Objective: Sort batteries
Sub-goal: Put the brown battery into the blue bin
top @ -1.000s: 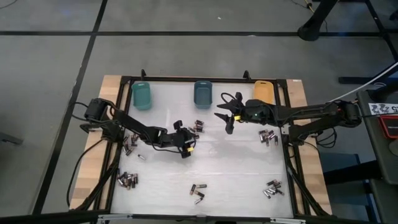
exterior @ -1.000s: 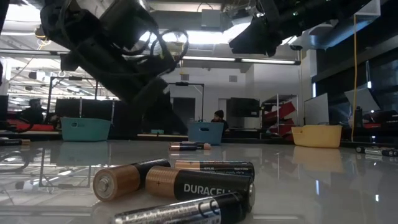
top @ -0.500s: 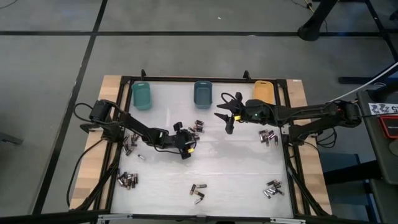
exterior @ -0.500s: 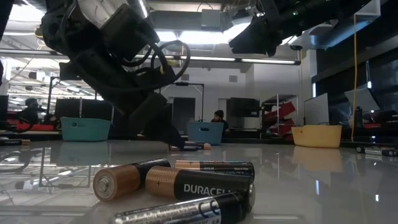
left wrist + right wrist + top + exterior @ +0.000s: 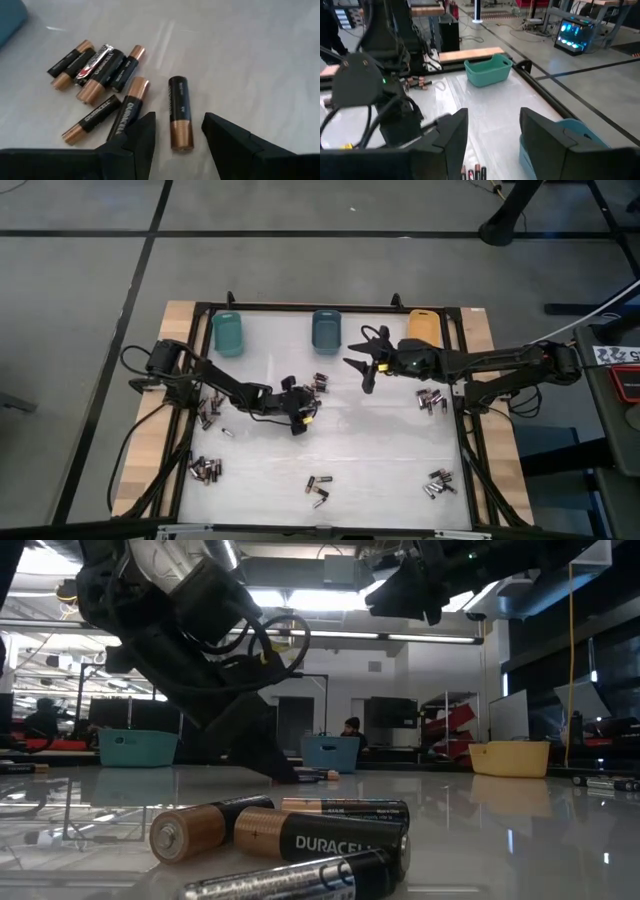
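The small cylindrical batteries [image 5: 317,383], black with coppery bands and silvery ends, are seen scattered in loose clusters over the glossy white table [image 5: 370,450]: one cluster near the middle, others toward the left edge, the right edge and the near edge. In the left wrist view, a single black-and-copper cell [image 5: 179,112] is seen lying flat between the two dark fingertips of the left gripper [image 5: 179,134], which are spread on either side of it without touching it; the rest of that cluster [image 5: 97,85] lies just beside it. The left gripper [image 5: 297,405] is held low over the middle of the table. The right gripper [image 5: 366,362] is held above the table (well clear of the surface) between the blue rounded bin [image 5: 326,330] and the orange rounded bin [image 5: 424,326], its fingers spread and nothing held between them. A teal rounded bin [image 5: 228,333] stands at the far left of the bin row.
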Controlling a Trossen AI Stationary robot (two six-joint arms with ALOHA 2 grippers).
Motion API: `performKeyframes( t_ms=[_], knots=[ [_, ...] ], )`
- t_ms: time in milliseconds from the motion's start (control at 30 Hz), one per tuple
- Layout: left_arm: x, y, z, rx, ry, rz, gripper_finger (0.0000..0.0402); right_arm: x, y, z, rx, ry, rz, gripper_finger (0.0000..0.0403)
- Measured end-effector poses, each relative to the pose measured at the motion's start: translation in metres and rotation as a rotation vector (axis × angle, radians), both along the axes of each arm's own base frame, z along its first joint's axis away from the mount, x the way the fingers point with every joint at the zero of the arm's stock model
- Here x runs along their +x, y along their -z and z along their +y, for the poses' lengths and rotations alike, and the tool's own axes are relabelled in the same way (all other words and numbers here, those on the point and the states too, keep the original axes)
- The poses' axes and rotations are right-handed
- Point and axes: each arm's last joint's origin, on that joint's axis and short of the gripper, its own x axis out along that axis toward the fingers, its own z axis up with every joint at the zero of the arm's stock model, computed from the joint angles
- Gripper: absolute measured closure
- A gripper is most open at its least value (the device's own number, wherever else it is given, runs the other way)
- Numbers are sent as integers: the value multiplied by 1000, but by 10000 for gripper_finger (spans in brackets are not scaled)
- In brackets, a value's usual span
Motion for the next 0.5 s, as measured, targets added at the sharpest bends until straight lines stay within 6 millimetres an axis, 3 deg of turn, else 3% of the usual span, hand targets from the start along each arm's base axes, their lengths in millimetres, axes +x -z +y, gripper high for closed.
performKeyframes(
  t_ms=[133, 367, 500],
  knots=[
    [0, 6, 0, -6, -4, 11, 270, 0, 0, 0, 0, 2, -2, 221],
    [2, 5, 1, 1, 10, -3, 360, -1, 4, 0, 2, 3, 42, 221],
    [9, 1, 13, 50, 46, -73, 361, -2, 8, 0, 9, 3, 82, 221]
  ],
)
